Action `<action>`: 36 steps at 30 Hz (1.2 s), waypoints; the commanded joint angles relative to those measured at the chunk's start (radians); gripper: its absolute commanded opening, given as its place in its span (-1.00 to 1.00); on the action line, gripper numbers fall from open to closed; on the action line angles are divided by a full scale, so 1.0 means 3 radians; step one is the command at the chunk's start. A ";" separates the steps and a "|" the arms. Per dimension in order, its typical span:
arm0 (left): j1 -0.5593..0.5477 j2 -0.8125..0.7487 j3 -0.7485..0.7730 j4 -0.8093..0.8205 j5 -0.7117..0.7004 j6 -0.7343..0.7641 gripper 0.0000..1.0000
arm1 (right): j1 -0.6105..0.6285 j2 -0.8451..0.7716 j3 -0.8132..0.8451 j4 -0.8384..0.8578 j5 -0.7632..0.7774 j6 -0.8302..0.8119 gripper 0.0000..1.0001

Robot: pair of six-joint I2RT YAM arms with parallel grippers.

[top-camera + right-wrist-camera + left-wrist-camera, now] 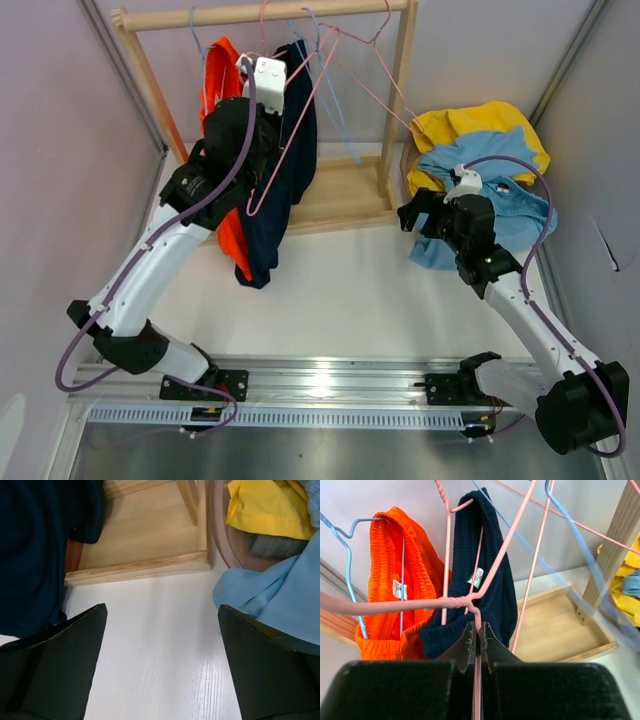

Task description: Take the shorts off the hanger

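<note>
The left fingers (469,641) are clamped on the wire of the pink hanger (447,602). Another pink hanger carries the navy shorts (492,555) on the wooden rack (260,14) at the far left, just beside orange shorts (385,565). The right fingers (70,655) are spread apart over the white surface (165,670), near a light-blue cloth (280,605).

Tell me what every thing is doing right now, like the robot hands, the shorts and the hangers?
Left gripper: shut on the pink hanger's wire.
Right gripper: open, empty, over the table.
Another pink hanger: carrying the navy shorts.
Navy shorts: hanging there, not off yet.
Orange shorts: hanging on a blue hanger.
Yellow and light blue clothes: heaped beside the rack.
</note>
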 commanded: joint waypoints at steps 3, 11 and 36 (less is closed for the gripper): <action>-0.0014 0.0115 0.0421 -0.0044 -0.0135 0.0231 -1.00 | 0.0097 -0.0129 0.0078 0.0097 0.0136 0.0009 0.99; 0.0037 0.1137 0.1954 -0.0453 -0.0181 0.0492 -1.00 | 0.0102 -0.0114 0.0032 0.0103 0.0131 -0.0026 0.99; 0.0119 0.0592 0.0790 -0.0923 -0.0431 -0.0101 -1.00 | 0.0107 -0.0190 0.0001 0.0087 0.0055 -0.0027 0.99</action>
